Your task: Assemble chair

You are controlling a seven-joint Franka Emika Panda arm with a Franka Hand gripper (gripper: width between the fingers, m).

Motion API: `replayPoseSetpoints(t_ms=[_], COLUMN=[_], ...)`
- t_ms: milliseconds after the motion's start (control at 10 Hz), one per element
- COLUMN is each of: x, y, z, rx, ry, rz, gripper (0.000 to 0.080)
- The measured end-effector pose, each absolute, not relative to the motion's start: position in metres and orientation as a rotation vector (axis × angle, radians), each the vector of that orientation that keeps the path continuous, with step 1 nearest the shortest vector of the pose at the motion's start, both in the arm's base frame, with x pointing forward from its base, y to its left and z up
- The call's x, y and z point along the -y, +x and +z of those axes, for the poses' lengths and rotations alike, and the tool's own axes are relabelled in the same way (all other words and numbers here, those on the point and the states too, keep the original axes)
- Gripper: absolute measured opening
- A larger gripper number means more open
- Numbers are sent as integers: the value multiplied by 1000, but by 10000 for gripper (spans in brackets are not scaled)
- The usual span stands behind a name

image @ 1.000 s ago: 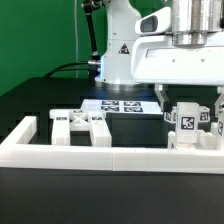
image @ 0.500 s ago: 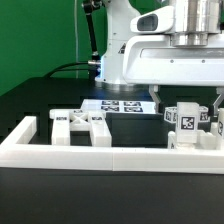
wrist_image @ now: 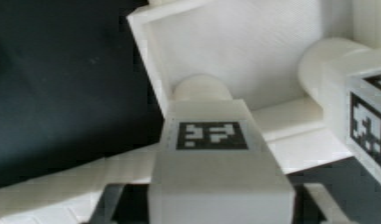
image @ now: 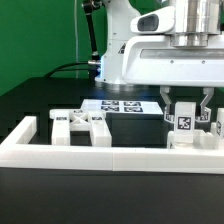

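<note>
Gripper (image: pixel 187 114): drawn in tight on a tagged chair piece (image: pixel 186 125), with one finger pressed to each side of it; in the wrist view the gripper (wrist_image: pixel 219 198) is seen from above, and a dark finger pad (wrist_image: pixel 134 205) is laid against the flank of the piece.
Held piece: a blocky white part of the chair, stood upright and marked with a black-and-white square tag; in the wrist view the tagged chair piece (wrist_image: pixel 210 135) is seen running away from the camera to a rounded end.
Place of held piece: towards the exterior view's right, just behind the white border frame (image: pixel 110 154); whether its foot is touching the table cannot be told, as it is hidden by the frame.
Neighbouring piece: a second tagged white part (wrist_image: pixel 361 112) is seen just beside the held one; in the exterior view it (image: pixel 214 126) is partly cut off by the edge.
Other chair parts: a cluster of white tagged pieces (image: pixel 80 126) is laid on the table towards the exterior view's left, well apart from the gripper.
Marker board (image: pixel 122 105): laid flat on the black table (image: pixel 40 100), behind the chair parts and in front of the robot base (image: pixel 118 55).
Pale surface in wrist view: a broad white face (wrist_image: pixel 231 50) is seen beyond the held piece; which part it is cannot be told.
</note>
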State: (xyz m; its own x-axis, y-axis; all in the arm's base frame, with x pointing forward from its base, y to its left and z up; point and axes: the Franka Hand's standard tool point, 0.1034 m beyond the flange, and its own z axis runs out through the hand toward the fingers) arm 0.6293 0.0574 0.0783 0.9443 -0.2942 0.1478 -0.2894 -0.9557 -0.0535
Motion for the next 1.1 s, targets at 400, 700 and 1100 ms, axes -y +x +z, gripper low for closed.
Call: replayPoseSetpoints(t_ms=[400, 700, 1100], x=[-57, -55, -54], y=[630, 630, 629], z=[78, 78, 77], rx=[-846, -1245, -1722], ry=[-2961, -2794, -2477], rz=[-224, -206, -162], gripper=[289, 291, 291])
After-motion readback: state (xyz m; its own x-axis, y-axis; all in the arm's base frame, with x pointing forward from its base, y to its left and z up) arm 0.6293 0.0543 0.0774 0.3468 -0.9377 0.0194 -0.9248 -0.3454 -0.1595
